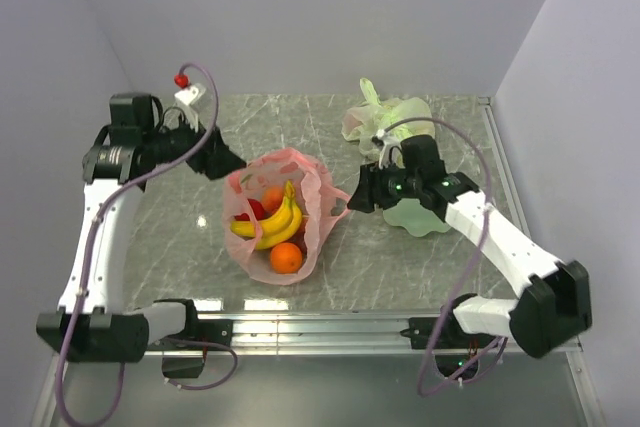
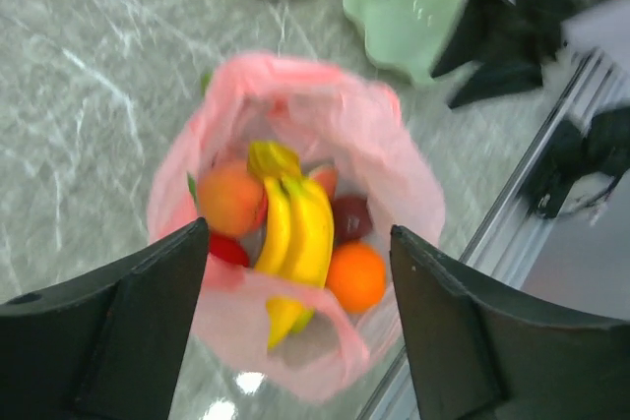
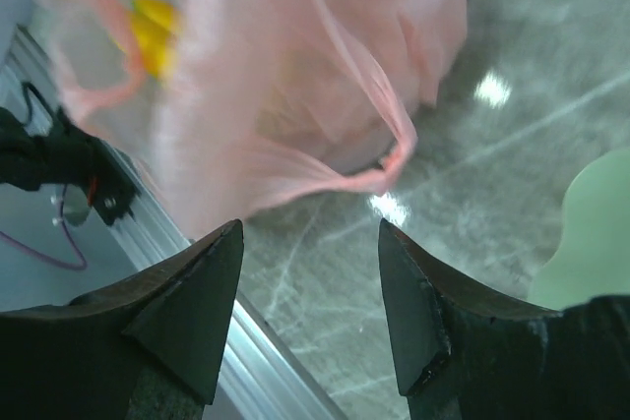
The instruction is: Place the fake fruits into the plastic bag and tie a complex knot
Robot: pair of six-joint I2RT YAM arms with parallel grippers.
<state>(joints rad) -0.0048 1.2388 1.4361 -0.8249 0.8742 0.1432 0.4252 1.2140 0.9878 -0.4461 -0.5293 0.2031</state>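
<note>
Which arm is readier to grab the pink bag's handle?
Right, probably: the right gripper, open, faces a loop handle of the thin pink plastic bag just ahead. The left gripper, also open, hangs above its mouth.

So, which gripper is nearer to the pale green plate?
Right. The right gripper sits just left of the plate in the top view, its arm passing over it. The left gripper is beyond the pink bag, far from the plate.

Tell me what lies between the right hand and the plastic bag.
Only bare marble table. The right wrist view shows it between the open right hand and the plastic bag, whose loop handle lies nearest.
</note>
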